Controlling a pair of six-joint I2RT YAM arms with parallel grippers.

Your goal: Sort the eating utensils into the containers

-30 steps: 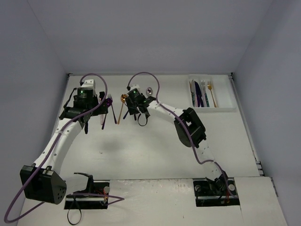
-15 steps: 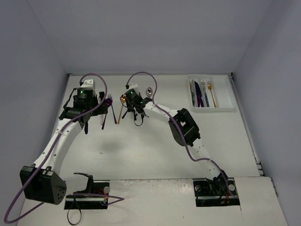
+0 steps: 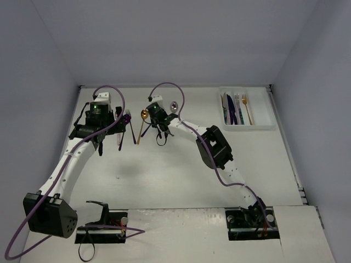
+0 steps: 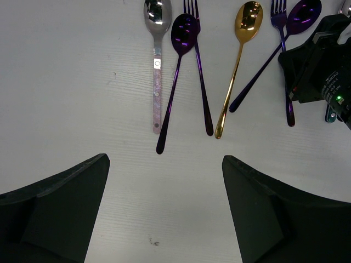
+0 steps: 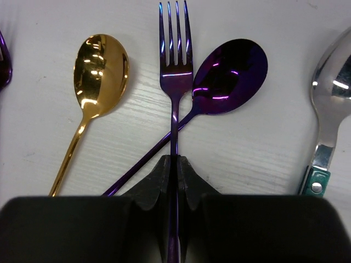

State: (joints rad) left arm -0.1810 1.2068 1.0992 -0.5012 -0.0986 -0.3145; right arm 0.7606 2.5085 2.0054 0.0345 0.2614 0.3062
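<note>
Purple fork (image 5: 175,71) is seen flat on the table (image 3: 164,170), far side. Its handle is pinched between the closed fingers of the right gripper (image 5: 176,167) and crossed by a purple spoon (image 5: 230,76). A gold spoon (image 5: 100,66) is just beside. The left gripper (image 4: 164,164) is held wide open, empty, above the table. The white tray (image 3: 263,112) is well apart, at far right.

A white table (image 3: 164,175) with faint wood grain stood between pale grey walls (image 3: 164,44), bearing a small dark speck (image 4: 155,242), possibly a scuff.
</note>
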